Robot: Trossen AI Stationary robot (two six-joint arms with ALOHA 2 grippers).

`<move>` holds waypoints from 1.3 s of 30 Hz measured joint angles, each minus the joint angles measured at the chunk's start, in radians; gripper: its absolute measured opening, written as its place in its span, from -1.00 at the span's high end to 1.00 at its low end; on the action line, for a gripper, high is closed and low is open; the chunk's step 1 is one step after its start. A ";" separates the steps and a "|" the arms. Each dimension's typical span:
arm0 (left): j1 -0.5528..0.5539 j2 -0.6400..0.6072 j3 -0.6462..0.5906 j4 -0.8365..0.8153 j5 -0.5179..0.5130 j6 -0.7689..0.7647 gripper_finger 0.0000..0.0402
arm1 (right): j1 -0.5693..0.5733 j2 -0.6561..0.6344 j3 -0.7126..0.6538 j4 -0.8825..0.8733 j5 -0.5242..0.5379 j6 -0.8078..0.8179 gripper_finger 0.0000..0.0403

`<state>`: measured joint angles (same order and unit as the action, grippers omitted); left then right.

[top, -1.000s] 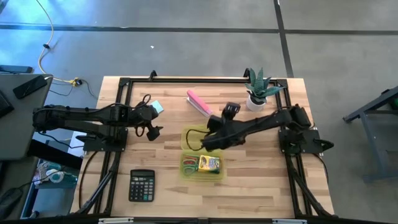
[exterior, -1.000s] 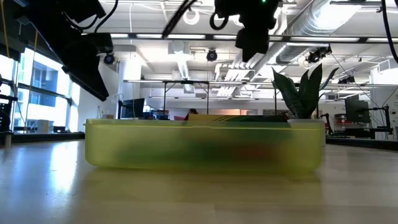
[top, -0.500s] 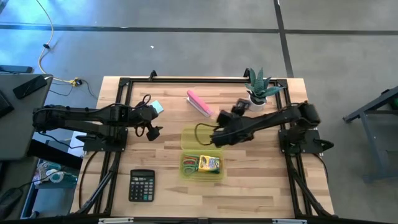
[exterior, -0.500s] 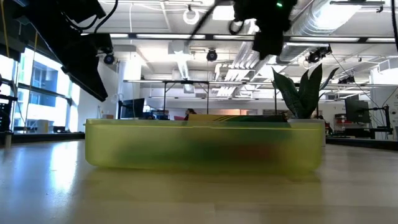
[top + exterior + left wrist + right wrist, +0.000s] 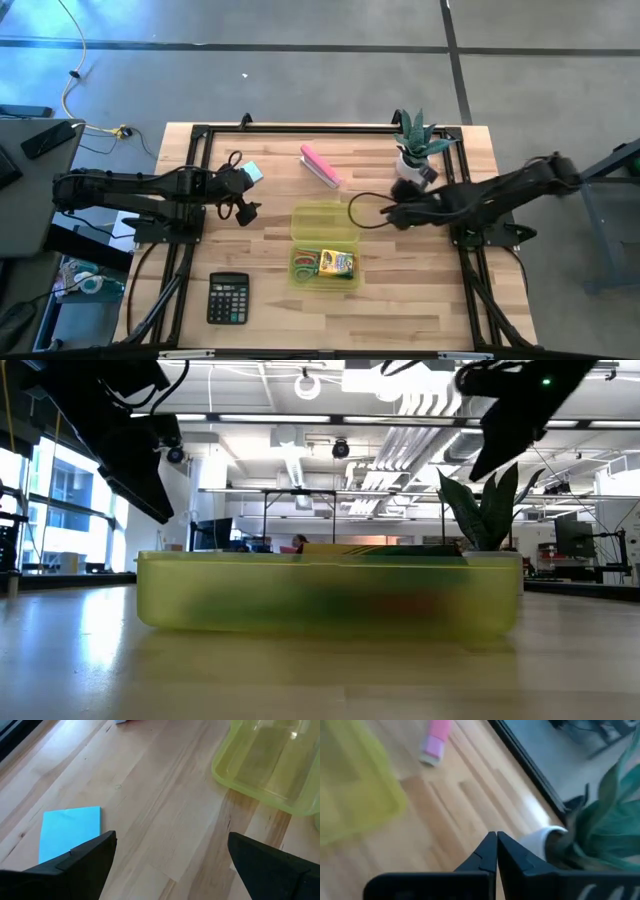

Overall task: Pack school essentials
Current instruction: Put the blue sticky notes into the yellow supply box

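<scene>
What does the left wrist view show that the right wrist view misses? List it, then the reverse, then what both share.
Only the left wrist view: the light-blue note pad lying flat on the table, beside the open left claw.

Only the right wrist view: the pink oblong block, the potted plant, and the shut, empty right claw.

Both: the yellow-green bin and the wooden table top.

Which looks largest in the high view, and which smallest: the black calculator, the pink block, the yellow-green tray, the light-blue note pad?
1. Yellow-green tray, clearly largest.
2. Black calculator.
3. Pink block: long but narrow, so it covers less than the calculator.
4. Light-blue note pad: smallest as seen, though the left arm partly hides it.
</scene>
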<state>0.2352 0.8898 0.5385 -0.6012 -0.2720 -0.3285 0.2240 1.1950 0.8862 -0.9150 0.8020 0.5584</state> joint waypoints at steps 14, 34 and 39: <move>0.000 0.000 0.000 0.000 0.000 -0.001 -0.85 | 0.015 -0.535 -0.416 0.522 -0.124 -0.222 1.00; 0.000 0.000 0.000 0.000 0.000 -0.001 -0.85 | 0.015 -0.896 -0.673 0.793 -0.331 -0.418 1.00; 0.000 0.000 0.000 0.000 0.000 -0.001 -0.85 | 0.012 -0.959 -0.762 0.906 -0.391 -0.479 1.00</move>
<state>0.2349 0.8898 0.5385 -0.6014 -0.2718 -0.3298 0.2360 0.2362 0.1247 -0.0086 0.4106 0.0790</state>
